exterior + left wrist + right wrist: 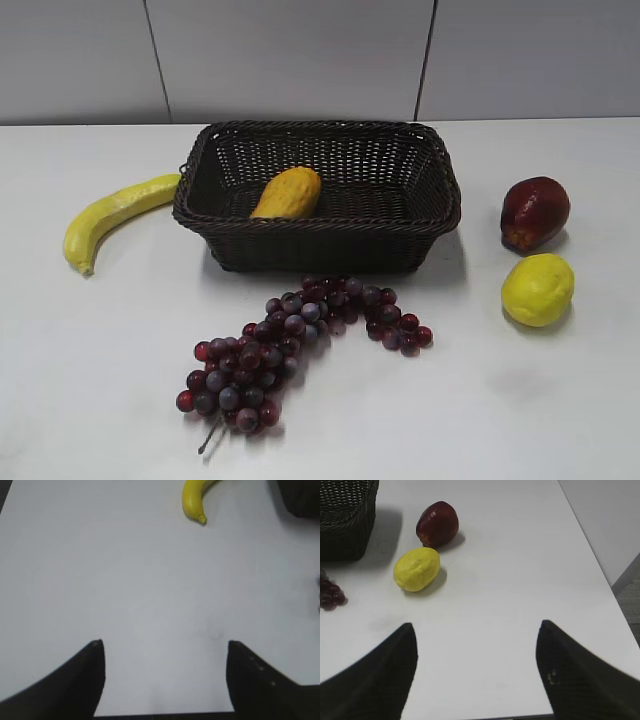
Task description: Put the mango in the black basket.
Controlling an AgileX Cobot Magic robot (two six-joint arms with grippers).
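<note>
White tabletop (100, 400) fills the scene below a pale panelled wall, and nearest the exterior camera lies a bunch of dark red grapes (290, 345), sprawled just in front of the black basket (320, 245). To the right, well apart from the basket, a yellow lemon (538, 288) sits close in front of a dark red fruit (534, 212), probably an apple or pear. At the basket's left end a banana (115, 215) curves away, its tip near or touching the rim.

Inside the basket, toward its left half, the mango (288, 193) rests on the woven floor, tilted, its upper end leaning toward the far wall. Judged from this, the placing is already done; what remains is to keep both arms clear.

Neither arm appears in the exterior view. From the left wrist view, the left gripper (165, 680) is spread wide over bare tabletop, holding nothing, with the banana's end far ahead. From the right wrist view, the right gripper (475, 675) is likewise spread and empty, the lemon and red fruit ahead of it and the basket corner at upper left.

To finish well, the 2 arms should rest back and low, away from the basket, so nothing nudges the rim or tips the mango out.
</note>
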